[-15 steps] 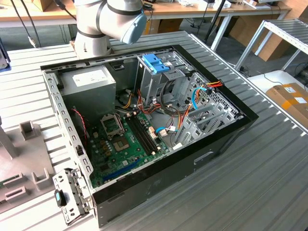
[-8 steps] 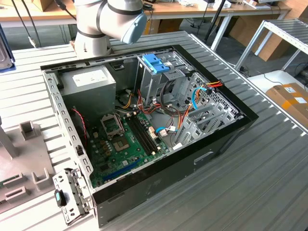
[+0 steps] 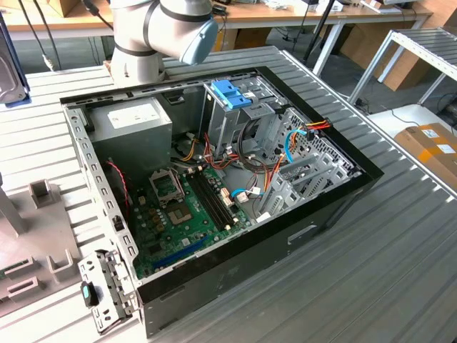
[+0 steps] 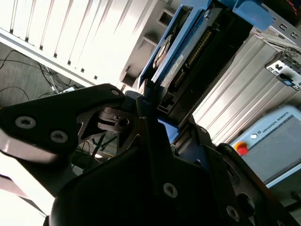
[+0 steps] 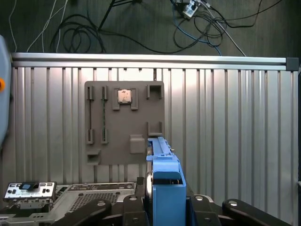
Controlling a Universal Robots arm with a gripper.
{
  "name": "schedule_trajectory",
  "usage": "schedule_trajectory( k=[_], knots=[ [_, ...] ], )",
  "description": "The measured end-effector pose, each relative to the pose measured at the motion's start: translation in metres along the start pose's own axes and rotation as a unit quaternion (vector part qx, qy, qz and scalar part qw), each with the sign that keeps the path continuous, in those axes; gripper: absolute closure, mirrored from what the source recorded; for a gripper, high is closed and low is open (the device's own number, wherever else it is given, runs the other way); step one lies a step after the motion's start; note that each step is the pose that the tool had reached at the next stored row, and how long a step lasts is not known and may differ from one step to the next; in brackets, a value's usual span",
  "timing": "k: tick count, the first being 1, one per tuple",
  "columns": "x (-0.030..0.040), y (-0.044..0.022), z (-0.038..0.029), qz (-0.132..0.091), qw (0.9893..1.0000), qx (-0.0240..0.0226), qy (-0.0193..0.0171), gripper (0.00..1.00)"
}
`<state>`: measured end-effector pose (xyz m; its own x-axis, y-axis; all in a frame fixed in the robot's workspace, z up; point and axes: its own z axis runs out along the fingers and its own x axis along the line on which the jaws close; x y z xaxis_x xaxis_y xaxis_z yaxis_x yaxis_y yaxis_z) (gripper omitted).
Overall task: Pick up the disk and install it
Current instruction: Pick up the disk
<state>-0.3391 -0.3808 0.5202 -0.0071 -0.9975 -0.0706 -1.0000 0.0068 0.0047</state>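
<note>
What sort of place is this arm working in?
Most likely a robotics lab or workshop set up for PC assembly: an open computer case lies on a ribbed aluminium table, a grey fixture plate holds parts, and workbenches stand behind. The gripper holds the disk.

The arm (image 3: 136,43) is showing silver-grey cylindrical segments and a pale blue joint cap (image 3: 198,39). The gripper (image 4: 141,101) is showing matte black, angular links, with small silver screws (image 4: 25,122) dotting them.
</note>
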Motion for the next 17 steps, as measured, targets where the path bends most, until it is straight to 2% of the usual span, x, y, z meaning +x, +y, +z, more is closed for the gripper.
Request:
schedule_trajectory(
  k=[6,13,17],
  knots=[
    [0.0001,-0.0069,0.0005,0.000,1.0000,0.0000,0.0000,0.63],
    [0.0000,-0.0239,0.0008,0.000,1.0000,0.0000,0.0000,0.63],
    [-0.0001,-0.0295,0.0010,0.000,1.0000,0.0000,0.0000,0.63]
  ],
)
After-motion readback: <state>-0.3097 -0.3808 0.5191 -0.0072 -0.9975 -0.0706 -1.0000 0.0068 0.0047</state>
